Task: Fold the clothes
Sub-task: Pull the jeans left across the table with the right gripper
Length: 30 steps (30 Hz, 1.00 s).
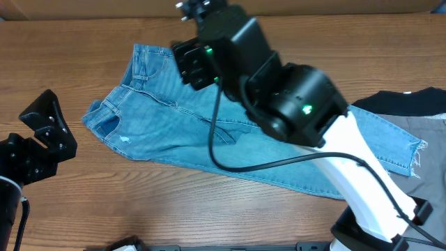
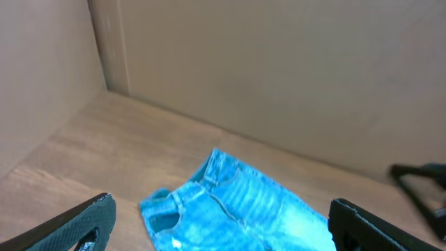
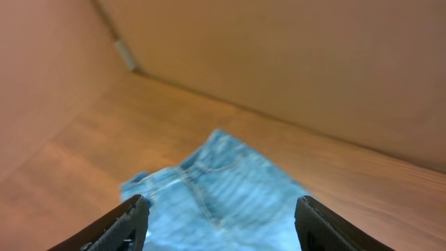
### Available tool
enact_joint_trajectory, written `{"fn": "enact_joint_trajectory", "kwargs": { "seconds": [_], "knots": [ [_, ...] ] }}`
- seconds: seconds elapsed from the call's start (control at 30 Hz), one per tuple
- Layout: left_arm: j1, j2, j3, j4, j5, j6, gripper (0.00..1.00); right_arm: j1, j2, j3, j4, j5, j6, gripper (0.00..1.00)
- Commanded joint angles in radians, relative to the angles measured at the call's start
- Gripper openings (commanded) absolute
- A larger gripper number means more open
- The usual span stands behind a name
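The clothes, a pair of light-blue jeans (image 1: 174, 132), lie flat on the wooden table (image 1: 139, 209), waist at the upper left and frayed hems (image 1: 415, 157) at the right. My right gripper (image 1: 187, 64) hangs over the waist end; in the right wrist view it (image 3: 223, 230) is open, with the denim (image 3: 216, 195) below and nothing between its fingers. My left gripper (image 1: 59, 125) stands wide open at the table's left, apart from the jeans. The left wrist view shows it (image 2: 223, 230) facing the waistband (image 2: 230, 202) from a distance.
A dark garment (image 1: 401, 103) and a grey one (image 1: 426, 136) lie at the right edge, next to the jeans' hems. A cardboard wall (image 2: 279, 70) closes the far side of the table. The right arm (image 1: 313, 111) spans the jeans' middle, hiding part of them.
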Motion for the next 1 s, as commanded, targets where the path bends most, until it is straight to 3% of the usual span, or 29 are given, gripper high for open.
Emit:
{"fn": "enact_joint_trajectory", "kwargs": {
  "seconds": [0.0, 0.27, 0.77, 0.97],
  "knots": [
    [0.008, 0.056, 0.0, -0.024, -0.005, 0.023, 1.0, -0.054, -0.097, 0.014, 0.006, 0.057, 0.023, 0.72],
    [0.001, 0.334, -0.063, -0.173, 0.047, 0.124, 0.97, -0.09, -0.232, 0.014, -0.014, 0.05, 0.065, 0.78],
    [0.002, 0.833, -0.229, -0.069, -0.059, 0.119, 0.89, -0.091, -0.296, 0.014, -0.25, 0.05, 0.17, 0.82],
    [0.002, 1.014, -0.229, 0.01, -0.167, 0.082, 0.91, -0.095, -0.289, 0.014, -0.322, 0.055, 0.173, 0.86]
  ]
}}
